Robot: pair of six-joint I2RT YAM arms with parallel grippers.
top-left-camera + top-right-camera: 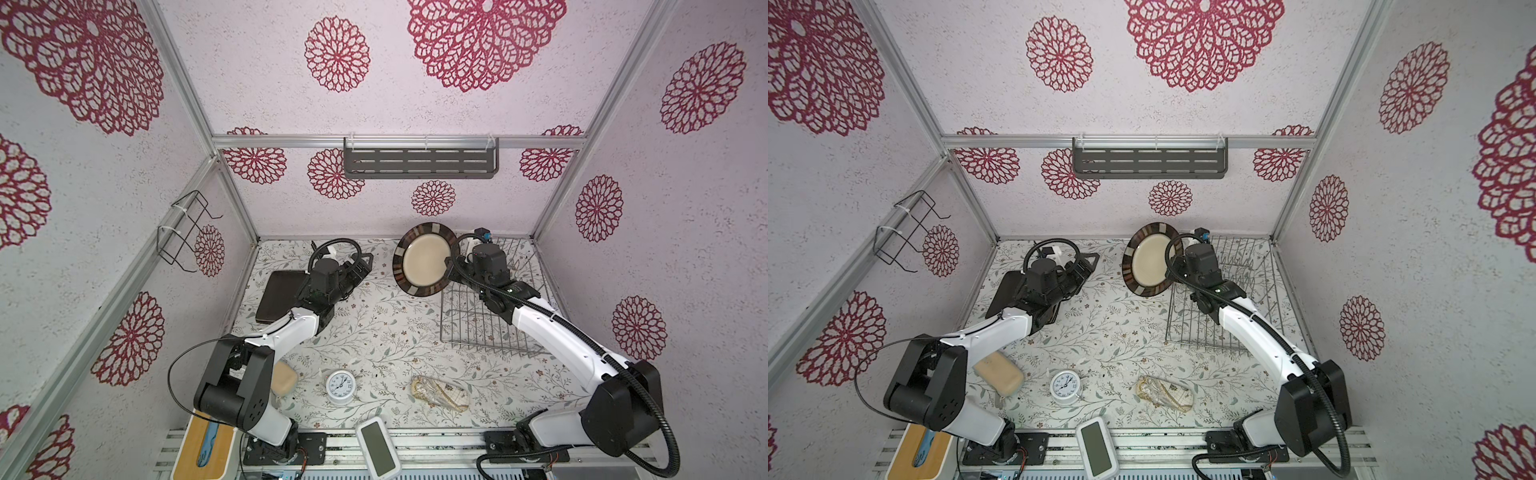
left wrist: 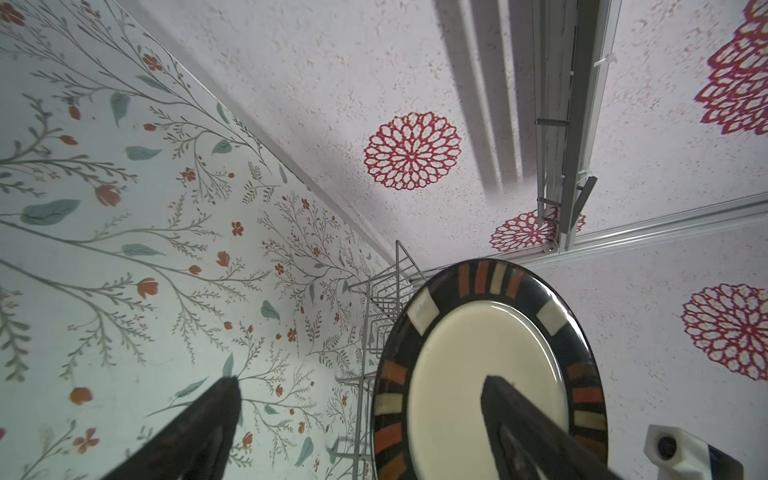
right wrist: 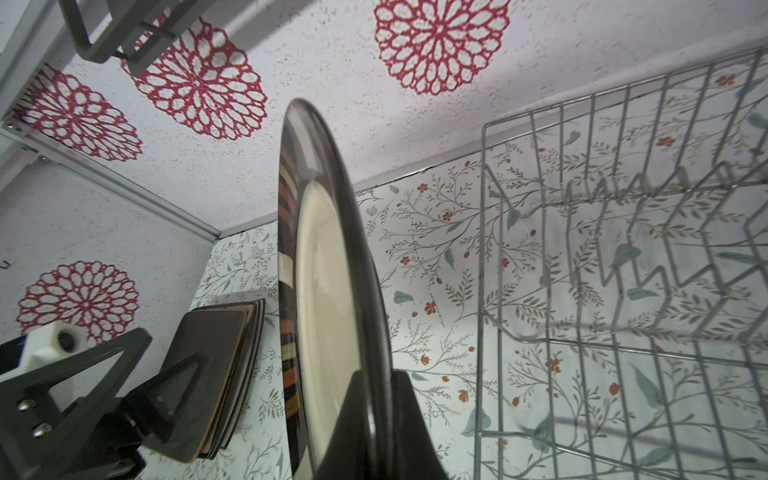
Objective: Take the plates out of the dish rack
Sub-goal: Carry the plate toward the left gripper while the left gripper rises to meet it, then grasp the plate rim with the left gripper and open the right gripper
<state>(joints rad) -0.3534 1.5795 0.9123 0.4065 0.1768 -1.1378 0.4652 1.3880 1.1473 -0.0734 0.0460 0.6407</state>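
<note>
Just off the dish rack's (image 1: 490, 328) far left corner, my right gripper (image 3: 376, 419) is clamped on the rim of the round plate (image 1: 426, 259), with one finger on each face. The plate stands on edge and is tilted a little. Its cream middle and brown-striped rim face away from the rack in both top views (image 1: 1148, 259). From my right wrist the plate (image 3: 328, 270) sits beside the rack's (image 3: 623, 249) wires, not between its tines. To the left of the rack, past the plate, my left gripper (image 1: 362, 266) hangs over the flowered table (image 1: 386, 332). Its fingers are spread wide with nothing between them, and they point toward the plate's cream face (image 2: 478, 374). Farther left of the rack, well apart from it, the dark brown square plates (image 1: 280, 297) lie flat in a stack on the table. My left arm covers part of the stack, but my right wrist view shows its layered edges (image 3: 216, 361). Nearer my bases than the rack, a small white clock (image 1: 340, 385) sits on the table.
</note>
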